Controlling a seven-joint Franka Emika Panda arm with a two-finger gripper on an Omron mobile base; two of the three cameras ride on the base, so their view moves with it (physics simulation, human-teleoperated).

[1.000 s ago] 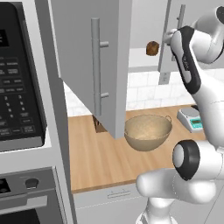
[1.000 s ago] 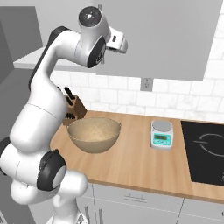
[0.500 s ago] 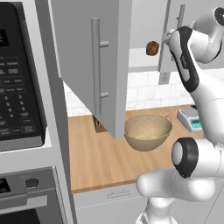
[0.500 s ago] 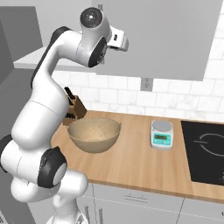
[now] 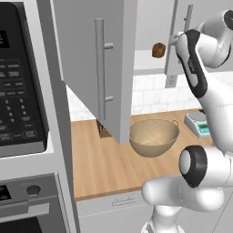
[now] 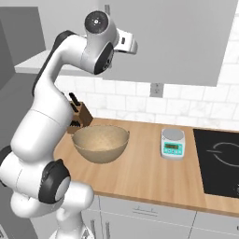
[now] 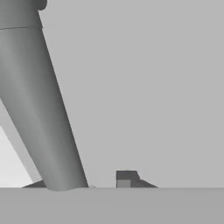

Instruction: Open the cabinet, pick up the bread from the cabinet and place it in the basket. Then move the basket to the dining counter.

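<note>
The cabinet's left door (image 5: 91, 68) stands swung open over the worktop. On the shelf inside sits the bread (image 5: 158, 50), a small dark brown lump. The right door (image 5: 200, 41) is slightly ajar. My gripper (image 5: 174, 40) is up at that door's long silver handle (image 5: 187, 18), just right of the bread. In the hand view the handle (image 7: 39, 100) runs down between my jaws, with one dark fingertip (image 7: 127, 177) beside it, and my gripper (image 7: 83, 181) is still open around the handle. The tan woven basket (image 5: 154, 136) (image 6: 100, 142) stands empty on the worktop below. The dining counter is out of view.
A microwave (image 5: 22, 82) and an oven (image 5: 27, 205) fill the left side. A knife block (image 6: 80, 116) stands behind the basket. A small kitchen scale (image 6: 172, 142) and a black cooktop (image 6: 219, 161) lie to the right. The open door overhangs the worktop's left part.
My hand has stayed at the right door's handle. The bread, the basket and both doors have stayed where they were.
</note>
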